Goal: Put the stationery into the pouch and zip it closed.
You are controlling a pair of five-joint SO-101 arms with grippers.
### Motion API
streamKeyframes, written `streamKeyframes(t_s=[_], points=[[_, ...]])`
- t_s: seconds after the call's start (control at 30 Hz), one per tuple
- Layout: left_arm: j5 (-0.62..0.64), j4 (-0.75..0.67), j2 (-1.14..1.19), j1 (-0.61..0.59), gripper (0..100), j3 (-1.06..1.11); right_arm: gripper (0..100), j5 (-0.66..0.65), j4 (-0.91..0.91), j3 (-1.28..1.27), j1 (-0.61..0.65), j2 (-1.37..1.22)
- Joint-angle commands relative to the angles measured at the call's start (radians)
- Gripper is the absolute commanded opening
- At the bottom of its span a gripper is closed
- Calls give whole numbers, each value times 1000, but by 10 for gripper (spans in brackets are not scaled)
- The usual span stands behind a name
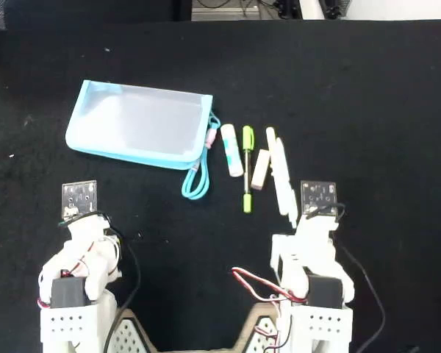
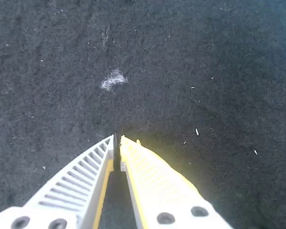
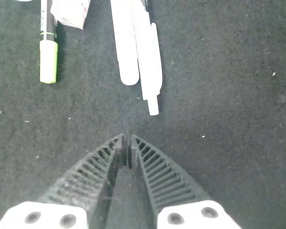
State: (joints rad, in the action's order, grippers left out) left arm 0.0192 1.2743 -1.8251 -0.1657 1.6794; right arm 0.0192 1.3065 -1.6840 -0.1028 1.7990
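Observation:
A light blue pouch [image 1: 141, 123] with a clear front lies at the back left, its zipper end and a teal loop strap [image 1: 195, 180] toward the middle. To its right lie a white glue stick [image 1: 231, 150], a green-capped pen [image 1: 247, 169], a pale eraser [image 1: 260, 169] and two white pens [image 1: 281, 173]. My right gripper [image 3: 127, 139] is shut and empty just short of the white pens [image 3: 137, 43]; the green pen tip [image 3: 48, 53] and eraser [image 3: 70, 12] lie beside them. My left gripper [image 2: 117, 140] is shut over bare black cloth at the front left.
Black cloth [image 1: 353, 110] covers the whole table. Both arm bases [image 1: 81, 294] stand at the front edge. A bit of white lint [image 2: 114, 80] lies on the cloth ahead of the left gripper.

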Motion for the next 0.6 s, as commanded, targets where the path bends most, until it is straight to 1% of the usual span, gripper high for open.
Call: streamKeyframes(t_s=[0.0,0.57], points=[[8,3,-3,7,36,21,11,-9,-2,-1,-12,96],[3,3,-3,1,38,21,11,-9,-2,-1,-12,96]])
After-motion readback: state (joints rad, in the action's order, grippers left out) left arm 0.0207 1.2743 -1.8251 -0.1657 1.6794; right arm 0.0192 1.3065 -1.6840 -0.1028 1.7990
